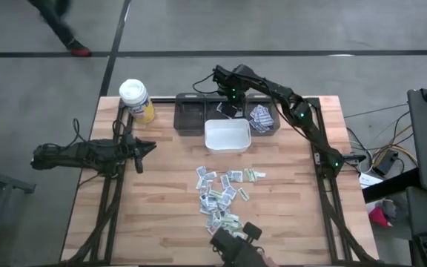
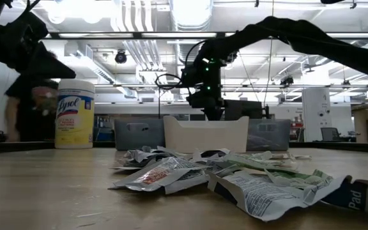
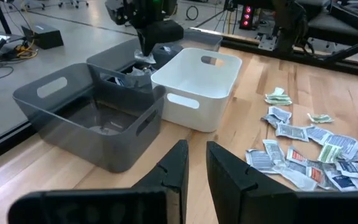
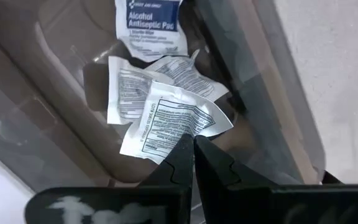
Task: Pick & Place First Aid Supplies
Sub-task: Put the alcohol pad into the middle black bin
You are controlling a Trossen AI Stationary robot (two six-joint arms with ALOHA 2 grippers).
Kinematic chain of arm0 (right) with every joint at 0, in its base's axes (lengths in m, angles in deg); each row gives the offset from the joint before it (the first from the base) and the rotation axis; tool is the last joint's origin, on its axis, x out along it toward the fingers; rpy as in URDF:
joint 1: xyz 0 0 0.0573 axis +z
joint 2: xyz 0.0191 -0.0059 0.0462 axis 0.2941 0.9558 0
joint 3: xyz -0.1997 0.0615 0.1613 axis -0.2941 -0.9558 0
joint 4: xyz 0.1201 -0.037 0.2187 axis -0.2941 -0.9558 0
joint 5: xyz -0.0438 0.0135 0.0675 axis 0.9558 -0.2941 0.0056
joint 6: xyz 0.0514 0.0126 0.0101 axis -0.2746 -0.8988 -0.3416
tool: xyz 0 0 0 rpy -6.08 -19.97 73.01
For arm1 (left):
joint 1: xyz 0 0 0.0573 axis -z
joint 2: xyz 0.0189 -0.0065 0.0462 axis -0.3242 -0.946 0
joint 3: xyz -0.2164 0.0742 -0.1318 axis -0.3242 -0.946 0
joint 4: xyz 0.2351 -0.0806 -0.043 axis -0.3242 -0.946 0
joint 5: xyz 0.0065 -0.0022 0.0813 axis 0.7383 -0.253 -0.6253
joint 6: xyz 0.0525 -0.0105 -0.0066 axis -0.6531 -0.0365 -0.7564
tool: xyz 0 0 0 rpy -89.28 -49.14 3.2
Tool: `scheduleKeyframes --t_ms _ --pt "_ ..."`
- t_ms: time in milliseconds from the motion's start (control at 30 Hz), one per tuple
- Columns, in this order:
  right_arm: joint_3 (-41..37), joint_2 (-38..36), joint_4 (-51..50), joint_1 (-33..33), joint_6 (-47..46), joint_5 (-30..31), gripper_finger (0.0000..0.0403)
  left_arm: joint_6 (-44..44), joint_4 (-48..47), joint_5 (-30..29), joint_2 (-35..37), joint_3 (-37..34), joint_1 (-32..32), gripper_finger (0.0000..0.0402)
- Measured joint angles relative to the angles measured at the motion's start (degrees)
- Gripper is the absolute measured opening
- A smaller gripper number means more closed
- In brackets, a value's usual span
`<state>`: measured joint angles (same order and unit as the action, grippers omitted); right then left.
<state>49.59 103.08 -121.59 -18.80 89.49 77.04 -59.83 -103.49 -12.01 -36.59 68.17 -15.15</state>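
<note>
The packets (image 1: 222,194) lie heaped near the worktop's front edge, a few already in the middle grey bin (image 4: 55,124). They look light, thin, crinkly: pinch one by a raised edge. Right tool (image 4: 193,149) hovers over that bin, pressed together, empty; left tool (image 3: 194,163) waits, slightly spread.

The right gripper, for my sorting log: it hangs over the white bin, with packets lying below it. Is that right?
Not the white bin. The high view shows the right gripper over the middle grey bin behind it; the right wrist view shows packets lying there.
</note>
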Motion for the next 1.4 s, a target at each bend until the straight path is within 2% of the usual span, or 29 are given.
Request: scheduleKeyframes --t_ms 500,867,1067,1400 --pt "-0.7 0.0 0.04 0.06 2.36 -1.49 0.0012 0.06 -0.45 -0.01 0.0 0.0 0.0 0.0053" --pt "-0.4 0.0 -0.25 0.13 2.32 -1.55 0.007 1.3 -0.43 -0.01 0.0 0.0 0.0 0.0053" --pt "1.24 -0.93 -4.19 0.27 2.03 -1.52 0.0091 1.54 -0.4 0.01 0.0 0.0 0.0 0.0053" --pt "1.32 -7.31 -4.86 2.59 -2.44 -1.58 0.0079 1.55 -0.4 0.01 0.0 0.0 0.0 0.0053"
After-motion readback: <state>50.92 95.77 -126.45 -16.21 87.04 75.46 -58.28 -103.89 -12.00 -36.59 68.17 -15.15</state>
